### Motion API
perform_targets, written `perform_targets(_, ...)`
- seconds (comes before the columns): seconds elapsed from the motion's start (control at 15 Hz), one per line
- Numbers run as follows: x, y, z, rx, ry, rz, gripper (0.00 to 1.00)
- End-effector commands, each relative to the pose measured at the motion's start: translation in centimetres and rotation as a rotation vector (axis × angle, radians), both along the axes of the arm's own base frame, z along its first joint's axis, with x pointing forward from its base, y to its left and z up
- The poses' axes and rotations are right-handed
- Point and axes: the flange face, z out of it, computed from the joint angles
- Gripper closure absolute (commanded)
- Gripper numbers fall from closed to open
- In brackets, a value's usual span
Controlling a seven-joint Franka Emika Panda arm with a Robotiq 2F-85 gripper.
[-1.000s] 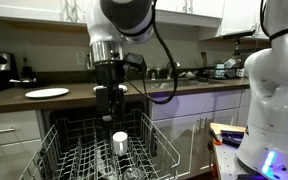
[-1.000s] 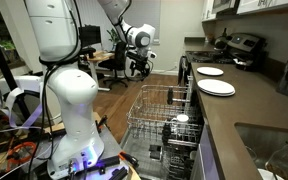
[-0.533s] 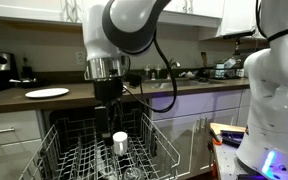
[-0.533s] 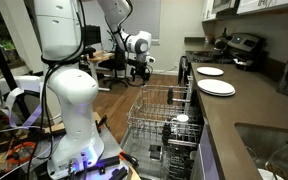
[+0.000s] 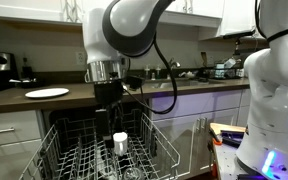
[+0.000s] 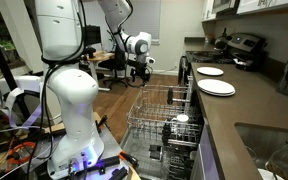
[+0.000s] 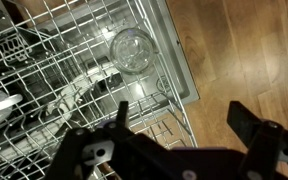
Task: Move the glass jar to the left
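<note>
The glass jar (image 7: 134, 50) is clear with a wide round rim and stands in the wire dishwasher rack (image 7: 54, 60), near its right edge in the wrist view. I can make it out in the first exterior view. My gripper (image 7: 184, 122) is open and empty. It hangs above the rack's corner, with one finger over the rack and the other over the wood floor, short of the jar. In both exterior views the gripper (image 5: 109, 118) (image 6: 139, 70) hovers above the pulled-out rack (image 5: 156, 140) (image 6: 147, 108). A white-topped cup (image 5: 120, 141) (image 6: 181, 119) stands in the rack.
A white plate (image 5: 47, 92) lies on the dark counter; two more plates (image 6: 216, 88) lie on the counter beside the dishwasher. My own white base (image 5: 274, 90) (image 6: 69, 95) stands close by. Wood floor (image 7: 244, 50) lies beside the rack.
The arm turned and lowered slightly between one second and half a second ago. Since then it has stayed still. The gripper stays open.
</note>
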Motion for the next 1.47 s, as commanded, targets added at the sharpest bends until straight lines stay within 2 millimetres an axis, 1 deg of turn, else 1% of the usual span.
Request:
perform_targets(0.0, 0.0, 0.0, -2.4, -0.012, 0.006, 0.005, 0.0)
perform_targets(0.33, -0.3, -0.3, -6.3, -0.009, 0.008, -0.005, 0.0)
perform_targets(0.6, -1.3, -0.5, -9.3, -0.038, -0.012, 0.019, 0.0)
perform_targets(0.8, -2.2, -0.5, -11.1, -0.067, -0.03, 0.038, 0.0)
perform_targets(0.93, -2.7, -0.4, -12.0, -0.101, -0.053, 0.042, 0.0)
perform_targets(1.33, -4.6, 1.2, -13.8, -0.197, -0.117, 0.028, 0.0)
perform_targets(1.4, -4.1, 1.0, -13.2, -0.181, -0.089, 0.045, 0.0)
